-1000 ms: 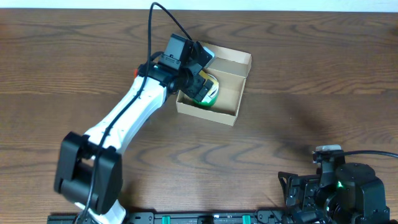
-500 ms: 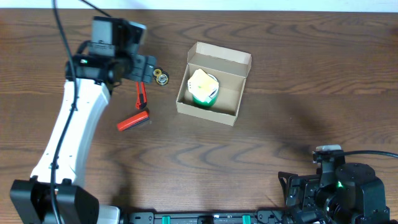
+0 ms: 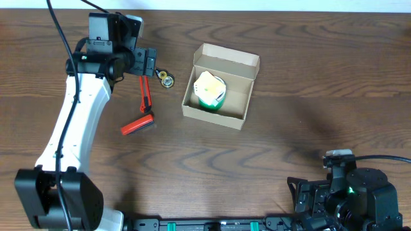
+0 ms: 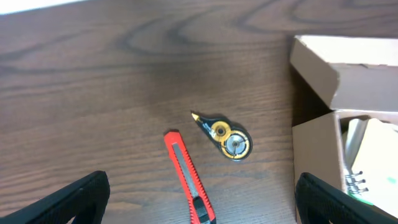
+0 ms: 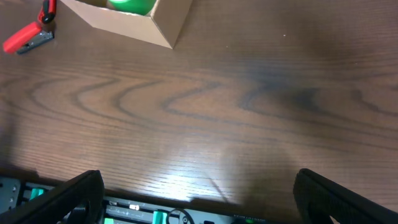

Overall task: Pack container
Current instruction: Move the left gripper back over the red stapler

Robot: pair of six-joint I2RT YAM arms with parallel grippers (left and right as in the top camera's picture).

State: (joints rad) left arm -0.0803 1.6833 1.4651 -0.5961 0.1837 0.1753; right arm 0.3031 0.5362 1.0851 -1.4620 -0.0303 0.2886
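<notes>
The container is a tan cardboard box, open, at the table's middle back. A green and pale yellow item with a small spiral pad lies inside it. My left gripper is open and empty, left of the box, above a red utility knife. In the left wrist view the knife lies between the open jaws, with a correction-tape dispenser beyond it and the box to the right. My right gripper is open and empty over bare wood.
A red clip-like tool lies in front of the knife; it also shows in the right wrist view. The correction-tape dispenser sits between the left gripper and the box. The right arm rests at the front right edge.
My left gripper has come out of the box, leaving the green and yellow item inside, and has swung left to above the red knife. The right arm has not moved.
</notes>
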